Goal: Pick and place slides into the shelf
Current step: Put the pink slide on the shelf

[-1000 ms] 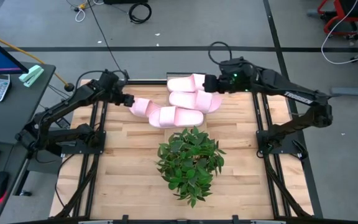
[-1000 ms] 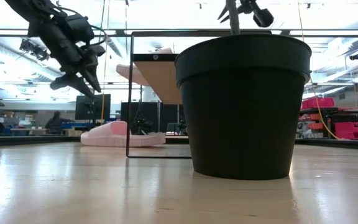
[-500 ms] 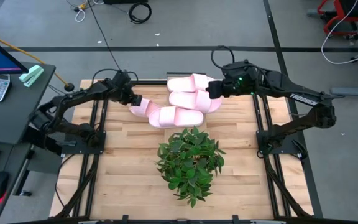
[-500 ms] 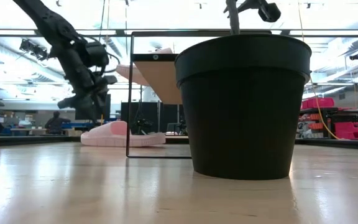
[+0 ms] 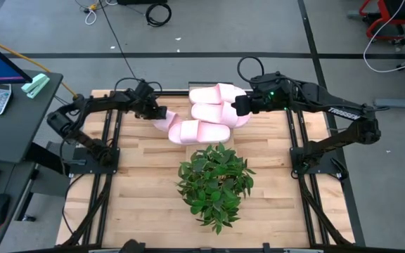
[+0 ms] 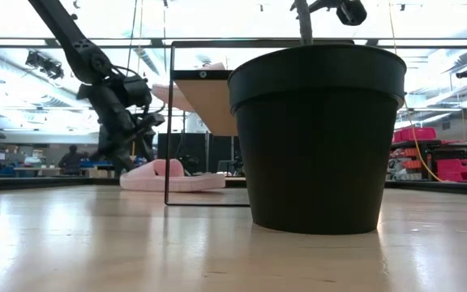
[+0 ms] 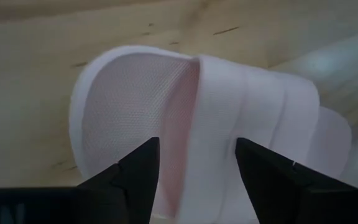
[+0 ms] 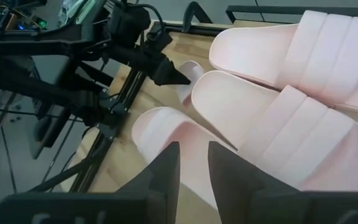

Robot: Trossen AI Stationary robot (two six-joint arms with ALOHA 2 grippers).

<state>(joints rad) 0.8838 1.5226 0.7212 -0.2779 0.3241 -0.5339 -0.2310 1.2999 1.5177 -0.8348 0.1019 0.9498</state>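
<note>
I hold the left gripper (image 7: 194, 163) with jaws open around the broad strap of a soft, light pale pink foam slide (image 7: 197, 118) lying on the desk (image 5: 139, 183), my best hold, while the right gripper (image 8: 191, 163) hovers jaws slightly parted over the others.

The slides (image 5: 209, 116) are pale pink, and the left wrist view shows a fine mesh-like texture on the footbed of one slide (image 7: 135, 118). The surface (image 5: 146, 190) is light butcher-block wood in pale tan strips. The plant (image 5: 215, 184) has deep green leaves and sits in a black pot (image 6: 319, 138). Both arms are dark, nearly black; a small green light glows on the right arm (image 5: 271, 95).
</note>
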